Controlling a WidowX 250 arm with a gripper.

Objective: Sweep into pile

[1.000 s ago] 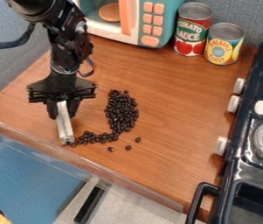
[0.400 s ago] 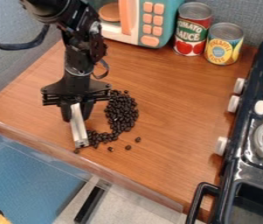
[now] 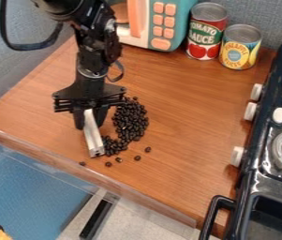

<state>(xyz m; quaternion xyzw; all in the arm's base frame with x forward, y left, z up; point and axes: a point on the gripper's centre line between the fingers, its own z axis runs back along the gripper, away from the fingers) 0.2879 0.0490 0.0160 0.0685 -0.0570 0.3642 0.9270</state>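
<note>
The tool [image 3: 91,120] is clenched on a pale bar [image 3: 93,136], gripping it near the top so that most of its length hangs free, probably to serve as a blade while the fingers keep clear of the desk [image 3: 187,103]. The bar slants, its lower end down by the wood at the near left edge of the beans [image 3: 130,122]. That placing suits a push inward, towards the main heap; whether bar and beans touch there, I cannot tell for certain.

The bar is straight and flat-sided, with a dull sheen that looks like metal. The beans are small, dark, rounded and glossy, packed into an upright heap that tapers towards the bar. A few strays lie apart on the near side, the leftmost bean [image 3: 82,163] well away from the rest. The desk has a smooth brown wood grain; being so slick, it may let beans roll past the narrow end.

The sweep seems well along, but the strays likely need a pass from the front edge, pushing away from it. The ribbed red can [image 3: 206,33] and yellow can [image 3: 239,48] stand upright at the back, out of the way.
</note>
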